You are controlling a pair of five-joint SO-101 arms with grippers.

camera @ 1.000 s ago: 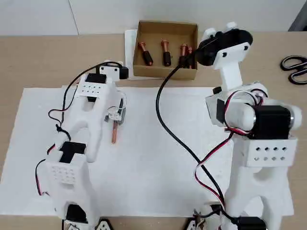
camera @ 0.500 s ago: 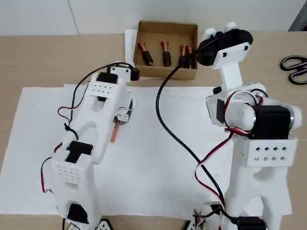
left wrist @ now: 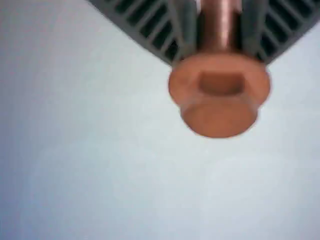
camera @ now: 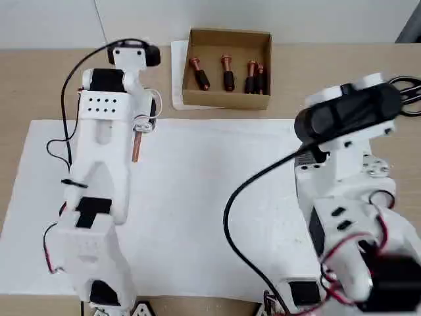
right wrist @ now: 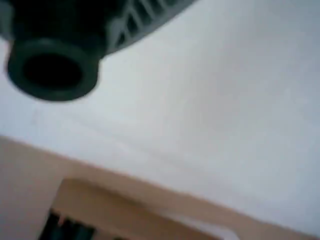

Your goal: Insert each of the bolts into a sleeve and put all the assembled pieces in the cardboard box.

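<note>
Over at far left, my left claw is clenched on a copper bolt. Rightward, my right claw grips a black sleeve, its bore open. I reckon I should line up bolt and bore on one axis, then push slowly. White paper covers the tan table. Finished pieces lie in the cardboard box, with scissors far right.
</note>
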